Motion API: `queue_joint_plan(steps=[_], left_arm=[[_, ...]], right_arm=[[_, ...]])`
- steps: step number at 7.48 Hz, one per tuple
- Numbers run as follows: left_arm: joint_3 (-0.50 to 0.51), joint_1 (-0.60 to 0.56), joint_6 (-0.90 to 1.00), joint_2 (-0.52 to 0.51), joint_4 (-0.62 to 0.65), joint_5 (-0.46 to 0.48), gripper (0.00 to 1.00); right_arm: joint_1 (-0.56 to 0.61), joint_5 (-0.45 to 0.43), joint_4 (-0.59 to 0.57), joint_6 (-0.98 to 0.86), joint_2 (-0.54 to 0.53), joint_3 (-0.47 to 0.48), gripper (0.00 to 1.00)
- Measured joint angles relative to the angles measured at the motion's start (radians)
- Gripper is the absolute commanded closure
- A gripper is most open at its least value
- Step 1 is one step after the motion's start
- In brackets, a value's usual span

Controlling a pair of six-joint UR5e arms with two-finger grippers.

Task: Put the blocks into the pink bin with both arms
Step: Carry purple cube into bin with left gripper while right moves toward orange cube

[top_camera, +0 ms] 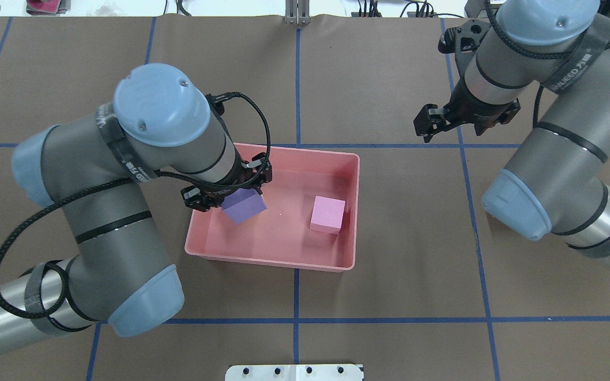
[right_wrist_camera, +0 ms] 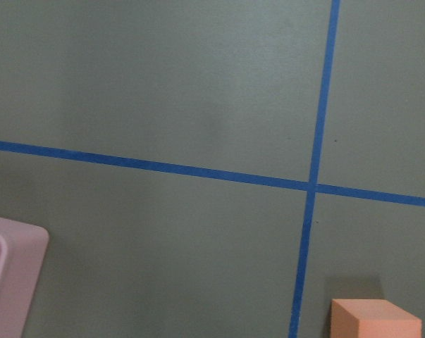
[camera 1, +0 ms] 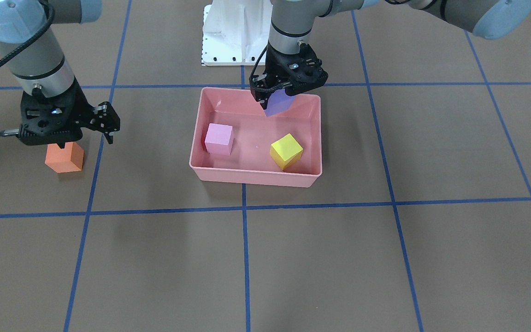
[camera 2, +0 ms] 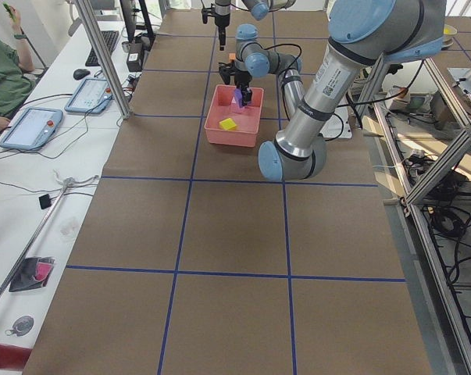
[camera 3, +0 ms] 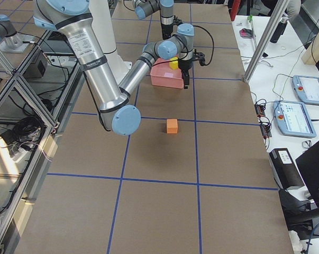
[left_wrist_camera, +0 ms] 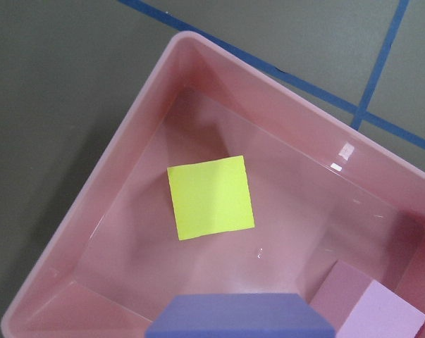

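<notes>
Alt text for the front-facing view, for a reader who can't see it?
The left gripper holds a tilted purple block over the pink bin, where a light pink block and a yellow block already lie. The right gripper hangs open by an orange block on the table outside the bin.

I see a brown surface (camera 2: 235,234) gridded with blue tape (camera 2: 235,273); a white desk (camera 2: 24,195) with tablets (camera 2: 30,127) lines the exterior left view's left edge.
</notes>
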Motion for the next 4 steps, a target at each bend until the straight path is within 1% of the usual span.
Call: queue_joint_plan(steps=[1, 2, 3, 4], left_arm=[[0.005, 0.009, -0.002, -0.004, 0.001, 0.002, 1.00], [0.011, 0.019, -0.004, -0.008, 0.000, 0.006, 0.10], [0.025, 0.029, -0.003, -0.017, -0.002, 0.014, 0.00], [0.043, 0.036, -0.001, -0.029, -0.004, 0.021, 0.00]], right_arm=[[0.009, 0.001, 0.036, -0.005, -0.041, -0.005, 0.01], [0.013, 0.004, 0.054, -0.005, -0.073, -0.008, 0.01], [0.015, 0.009, 0.065, -0.004, -0.101, -0.014, 0.01], [0.015, 0.013, 0.070, -0.003, -0.116, -0.027, 0.00]])
